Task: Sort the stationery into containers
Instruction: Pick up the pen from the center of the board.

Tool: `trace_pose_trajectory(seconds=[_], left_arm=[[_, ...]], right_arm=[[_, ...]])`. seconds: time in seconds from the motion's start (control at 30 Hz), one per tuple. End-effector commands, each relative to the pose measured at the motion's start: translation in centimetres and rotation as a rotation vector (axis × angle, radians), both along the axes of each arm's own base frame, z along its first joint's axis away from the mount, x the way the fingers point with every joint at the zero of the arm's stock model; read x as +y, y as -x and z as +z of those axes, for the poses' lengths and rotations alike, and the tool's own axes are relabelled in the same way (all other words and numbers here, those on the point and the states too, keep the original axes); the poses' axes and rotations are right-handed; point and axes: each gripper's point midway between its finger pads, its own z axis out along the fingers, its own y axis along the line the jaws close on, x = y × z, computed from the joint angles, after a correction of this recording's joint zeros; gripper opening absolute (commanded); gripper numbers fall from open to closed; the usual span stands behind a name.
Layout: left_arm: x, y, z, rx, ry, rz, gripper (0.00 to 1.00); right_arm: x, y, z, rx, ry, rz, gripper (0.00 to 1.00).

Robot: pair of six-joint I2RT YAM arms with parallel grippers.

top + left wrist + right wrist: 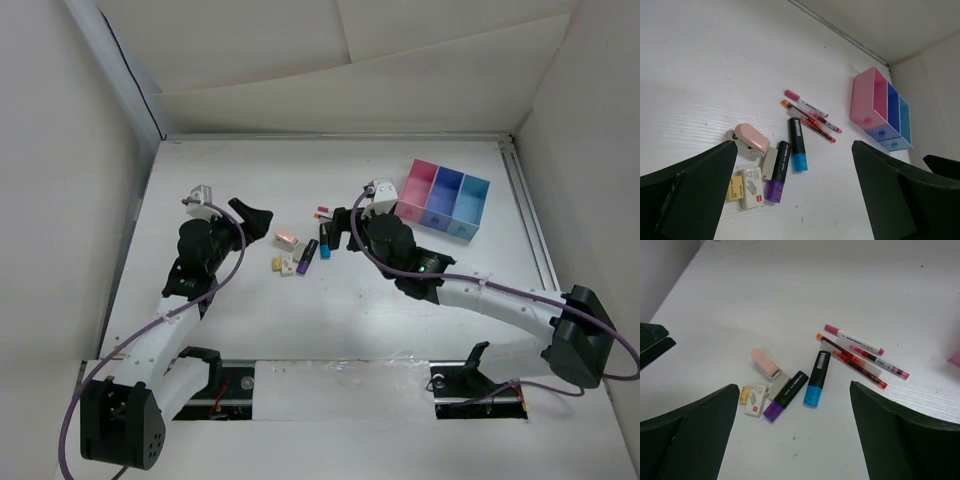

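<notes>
The stationery lies in a loose heap mid-table: a purple-capped marker (307,263) (777,172) (786,396), a blue-capped marker (325,247) (798,145) (816,378), a pink capped item (286,238) (752,140) (766,363), thin red and pink pens (810,115) (855,356), and small white and yellow blocks (283,265) (752,187) (756,400). The pink, dark blue and light blue tray (410,208) (862,102) stands at the back right. My left gripper (250,217) (794,145) is open and empty, left of the heap. My right gripper (338,226) (794,386) is open and empty, just right of it.
White walls close in the table at the back and both sides. A metal rail (530,220) runs along the right edge. The right arm (500,300) stretches across the near right of the table.
</notes>
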Motion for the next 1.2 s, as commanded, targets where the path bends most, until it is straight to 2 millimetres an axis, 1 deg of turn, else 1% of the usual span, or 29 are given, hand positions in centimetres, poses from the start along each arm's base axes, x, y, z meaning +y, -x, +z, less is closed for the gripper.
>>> trace_pose_trajectory(seconds=[0.0,0.03,0.07,0.1,0.13,0.17,0.2,0.23,0.3,0.33,0.4,0.43,0.47,0.53,0.57,0.6,0.67,0.7,0.73,0.8,0.83,0.87,0.9,0.93,0.97,1.0,1.03,1.07,1.17], left_arm=[[0.6,-0.2,0.3,0.033,0.058,0.071,1.00],[0.9,-0.5,1.1,0.026,0.055,0.094,1.00],[0.6,-0.5,0.7,0.033,0.042,0.072,1.00],[0.4,-0.2,1.1,0.014,0.022,0.058,1.00],[0.5,0.0,1.0,-0.006,0.008,0.054,1.00],[1.7,0.1,0.0,-0.002,-0.018,0.111,1.00],[2.3,0.6,1.5,-0.068,-0.022,0.133,1.00],[2.8,0.8,2.4,-0.109,-0.027,0.158,1.00],[4.5,1.1,3.5,-0.155,-0.038,0.248,1.00],[5.0,1.3,4.7,-0.188,-0.030,0.274,1.00],[6.2,1.1,4.7,-0.180,-0.041,0.339,1.00],[6.4,0.7,4.5,-0.161,-0.034,0.362,1.00],[6.7,0.4,3.9,-0.139,-0.028,0.387,1.00],[6.7,-0.5,3.5,-0.107,-0.014,0.404,1.00],[6.3,-1.2,2.1,-0.068,-0.028,0.388,1.00],[6.0,-1.5,2.0,-0.059,-0.029,0.374,1.00],[5.6,-2.1,0.9,-0.029,-0.037,0.358,1.00],[5.6,-2.2,1.4,-0.039,-0.034,0.358,1.00],[5.6,-2.3,1.2,-0.039,-0.052,0.355,1.00],[4.9,-2.5,2.2,-0.084,-0.057,0.311,1.00],[4.7,-2.6,2.6,-0.104,-0.060,0.296,1.00],[4.0,-2.4,2.5,-0.111,-0.051,0.252,1.00],[3.7,-2.4,2.6,-0.128,-0.058,0.232,0.90],[3.4,-2.5,3.1,-0.156,-0.047,0.221,0.74],[3.4,-2.5,2.3,-0.137,-0.053,0.220,0.57],[3.5,-2.5,2.4,-0.148,-0.062,0.219,0.57],[3.5,-2.5,2.4,-0.149,-0.062,0.219,0.40],[3.5,-2.5,1.5,-0.119,-0.081,0.216,0.37],[3.5,-2.4,1.0,-0.108,-0.084,0.215,0.37]], right_arm=[[0.0,-0.5,0.1,0.001,0.001,-0.037,0.98],[-0.3,-1.0,-0.4,0.007,0.009,-0.049,0.92],[-0.3,-1.3,-0.6,0.016,0.016,-0.048,0.85],[0.3,-1.4,-0.4,0.020,0.012,-0.029,0.75],[0.6,-2.0,-1.3,0.040,0.017,-0.030,0.44],[1.0,-2.1,-1.7,0.058,0.025,-0.007,0.27],[1.0,-2.7,-1.9,0.074,0.020,-0.014,0.10],[1.6,-3.5,-1.9,0.087,0.013,-0.018,0.00],[2.0,-4.6,-2.1,0.112,-0.006,-0.013,0.00],[2.3,-5.4,-1.0,0.096,-0.024,-0.021,0.00],[3.0,-6.9,-1.9,0.123,-0.009,-0.015,0.00],[3.0,-7.9,-2.0,0.135,-0.014,-0.009,0.00],[3.9,-9.4,-2.1,0.139,-0.019,-0.004,0.00],[3.7,-11.2,-3.2,0.185,0.001,-0.004,0.00],[3.9,-12.4,-2.1,0.174,-0.011,-0.015,0.03],[4.0,-13.4,-4.1,0.206,0.023,-0.012,0.18],[3.4,-14.6,-5.9,0.267,0.058,0.000,0.33],[4.1,-15.2,-6.9,0.291,0.071,0.010,0.47],[3.2,-15.3,-8.3,0.324,0.130,0.007,0.49],[3.1,-15.8,-9.5,0.339,0.178,0.003,0.53],[2.9,-15.6,-11.6,0.373,0.233,0.012,0.53],[2.5,-15.9,-12.2,0.392,0.244,0.002,0.53],[2.4,-16.0,-12.8,0.401,0.264,0.007,0.53],[2.1,-16.4,-13.6,0.417,0.264,0.008,0.53],[2.0,-16.6,-13.9,0.426,0.272,0.025,0.52],[1.9,-16.7,-14.3,0.432,0.288,0.030,0.50],[1.9,-17.1,-14.2,0.436,0.282,0.031,0.48],[1.7,-17.1,-15.3,0.455,0.317,0.040,0.46],[1.8,-17.3,-16.5,0.485,0.350,0.047,0.46]])
